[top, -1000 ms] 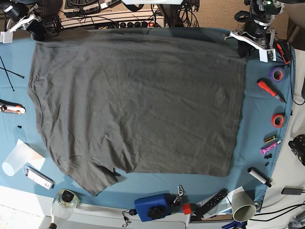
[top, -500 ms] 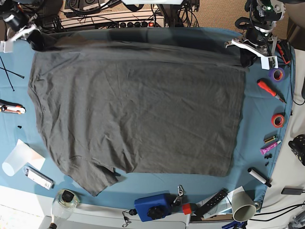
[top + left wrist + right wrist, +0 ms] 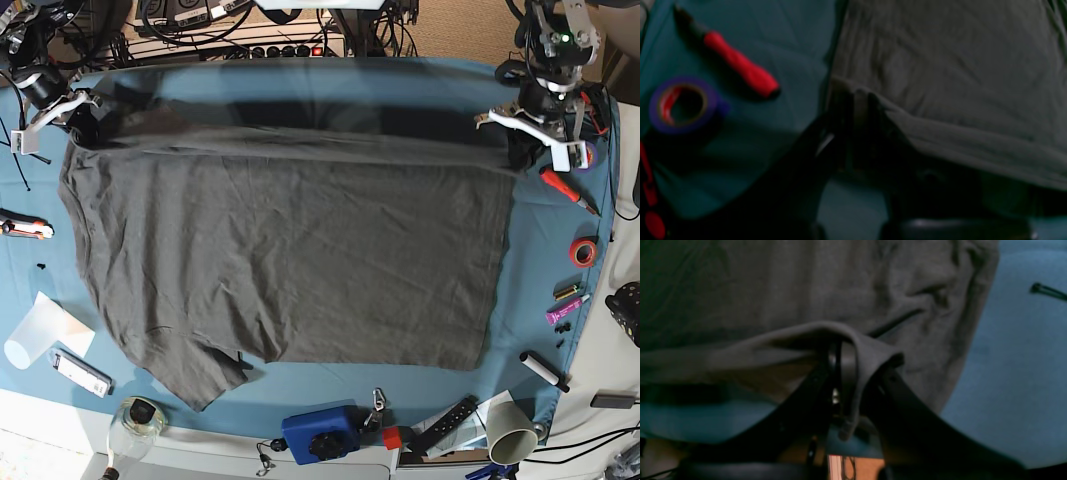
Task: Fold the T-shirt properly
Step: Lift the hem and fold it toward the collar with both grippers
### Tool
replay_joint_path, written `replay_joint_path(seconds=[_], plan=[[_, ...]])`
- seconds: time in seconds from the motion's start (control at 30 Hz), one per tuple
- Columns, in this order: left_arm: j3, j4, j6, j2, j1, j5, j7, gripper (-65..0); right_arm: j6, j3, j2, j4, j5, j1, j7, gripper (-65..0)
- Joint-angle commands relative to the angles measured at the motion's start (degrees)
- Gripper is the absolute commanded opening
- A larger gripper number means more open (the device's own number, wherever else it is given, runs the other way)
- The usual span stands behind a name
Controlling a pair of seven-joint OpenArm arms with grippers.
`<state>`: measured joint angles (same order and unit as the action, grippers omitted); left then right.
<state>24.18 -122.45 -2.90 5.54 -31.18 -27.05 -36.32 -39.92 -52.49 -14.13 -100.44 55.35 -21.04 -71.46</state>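
- Here, the T-shirt (image 3: 290, 250) lies spread on the blue table (image 3: 300, 85), far edge raised.
- Left pincer (image 3: 527, 135) and right pincer (image 3: 62, 108) each clamp 1 far corner, probably to fold it forward.

table (image 3: 300, 85): blue cloth | on it: T-shirt (image 3: 290, 250), screwdriver (image 3: 568, 189), tape rolls (image 3: 583, 251)

Both my arms reach out over the far edge, one at each corner.

My left gripper (image 3: 522, 140) sits at the right of the base view, jaws pinched together on the T-shirt (image 3: 290, 250) hem. My right gripper (image 3: 78, 112) sits at the left of that view, clamped on the opposite corner, with cloth draped over its fingers (image 3: 843, 373). Both wrists angle down toward the table.
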Motion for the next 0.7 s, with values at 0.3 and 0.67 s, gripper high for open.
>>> replay_joint_path(seconds=[0.3,0.67], plan=[[-3.9,6.2,-0.1,0.3,5.1,5.9,4.2,-65.0,0.8,-0.3,-1.1,-0.8,-1.5,0.3,5.0,-65.0],[-7.3,6.7,0.1,1.2,9.5,8.9,4.9,-65.0,2.5,4.4,-1.1,-0.8,-10.2,4.9,8.6,-65.0]])
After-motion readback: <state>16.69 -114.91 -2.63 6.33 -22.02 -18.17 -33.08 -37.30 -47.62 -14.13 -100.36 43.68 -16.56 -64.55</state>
